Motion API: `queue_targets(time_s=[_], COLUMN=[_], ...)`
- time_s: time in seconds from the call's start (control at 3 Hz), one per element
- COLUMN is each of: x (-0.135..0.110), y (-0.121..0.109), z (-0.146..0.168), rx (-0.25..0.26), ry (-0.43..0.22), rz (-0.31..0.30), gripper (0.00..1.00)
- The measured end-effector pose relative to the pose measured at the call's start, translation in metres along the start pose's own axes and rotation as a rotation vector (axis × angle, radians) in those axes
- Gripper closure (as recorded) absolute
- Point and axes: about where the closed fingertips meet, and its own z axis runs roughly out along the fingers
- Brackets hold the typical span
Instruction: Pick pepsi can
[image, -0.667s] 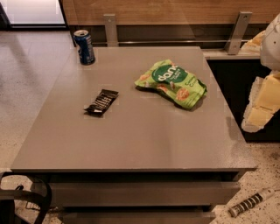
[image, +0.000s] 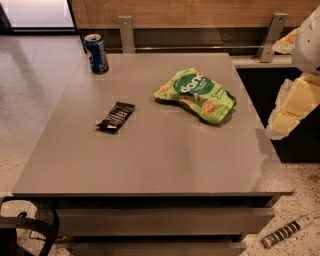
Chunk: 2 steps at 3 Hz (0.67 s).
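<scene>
The pepsi can (image: 97, 53) is a dark-blue can with a silver top. It stands upright at the far left corner of the grey table (image: 150, 160). My gripper (image: 292, 107) shows as cream-white parts at the right edge of the view, beyond the table's right side. It is far from the can, with the whole table width between them, and nothing shows in it.
A green snack bag (image: 196, 95) lies right of the table's centre. A flat black wrapper (image: 116, 116) lies left of centre. A wooden wall with metal brackets (image: 126, 32) runs behind the table. A striped cylindrical object (image: 285, 232) lies on the floor at the bottom right.
</scene>
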Motion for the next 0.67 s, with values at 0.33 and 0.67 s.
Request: queue_targets(time_s=[0.33, 0.67], x=[-0.022, -0.073], y=[-0.018, -0.039], z=[0.030, 0.057], rx=[0.030, 0.058], ry=[-0.202, -0.509], rz=[0.089, 0.134], gripper=[0.00, 0.00])
